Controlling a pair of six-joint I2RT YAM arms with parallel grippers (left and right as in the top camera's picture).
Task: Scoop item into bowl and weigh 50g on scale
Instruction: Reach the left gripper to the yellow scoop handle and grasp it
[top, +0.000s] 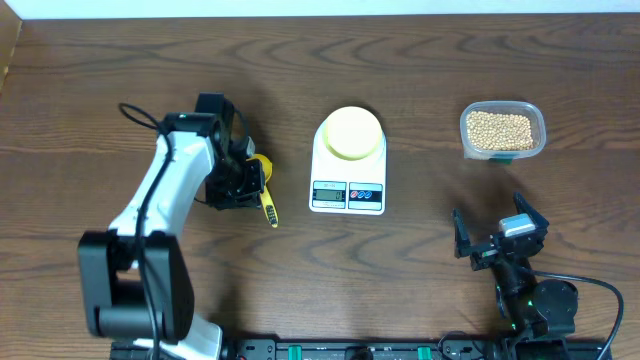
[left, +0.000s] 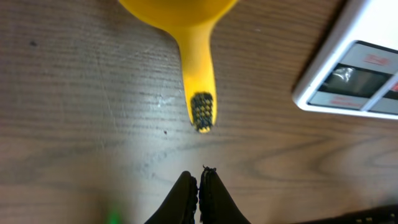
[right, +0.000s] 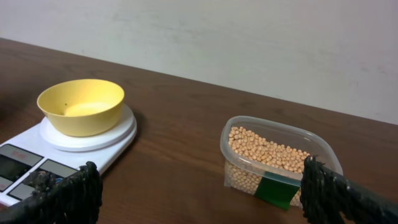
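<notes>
Closest in, at the bottom of the left wrist view: the left end effector (left: 200, 186), fingers pressed together, pinching nothing. Just ahead, the dotted black end of the yellow scoop (left: 198, 62), apart from the fingers, flat on the tabletop (left: 74, 112). Right end effector (right: 199, 199) spread wide, holding nothing, near the clear tub (right: 280, 124) of beans (right: 264, 149). Bowl (right: 81, 106) up on the scale (right: 93, 142), empty by the look of it.

Step in hand, at a guess: picking up the scoop. To do it well:
- Spread the fingers first.
- Slide forward to get the handle between them.
- Pinch on the dotted part for a good hold.
- Go slow and straight along the handle, so as not to push the scoop away or bump the scale just to the side.

From above, the scoop mostly hidden under the left arm — only a bit of yellow showing, so no telling there whether held or not. Cleared up from the left wrist: bare wood between fingers and handle. Inside of the bowl seen from the right wrist and from above. From above, a pale round on the scale, well apart from the tub.
</notes>
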